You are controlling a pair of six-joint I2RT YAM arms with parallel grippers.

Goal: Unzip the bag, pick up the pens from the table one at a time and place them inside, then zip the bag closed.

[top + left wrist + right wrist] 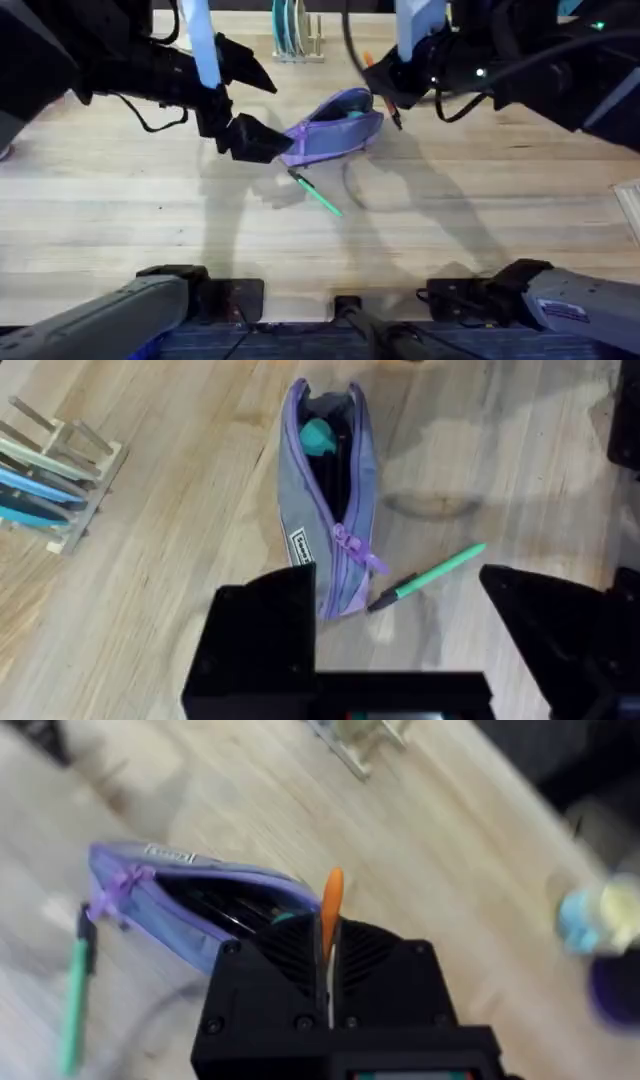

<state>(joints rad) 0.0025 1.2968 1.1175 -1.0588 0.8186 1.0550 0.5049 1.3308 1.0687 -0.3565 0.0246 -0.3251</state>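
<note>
One pen, the orange pen (331, 910), is pinched in my right end effector (328, 955); I'd tip it into the bag (335, 125) mouth while my spread left end effector (400, 630) hovers above the table.

Bag (335, 128) mouth unzipped and open; left hand (262, 140) stands at its near end, right hand (385, 92) with orange pen (380, 90) at the far end; green pen (318, 193) lies beside it; near desk (150, 220) bare; rack (296, 40) behind.

Left gripper (262, 141) open; right gripper (388, 100) clamped, raised.
</note>
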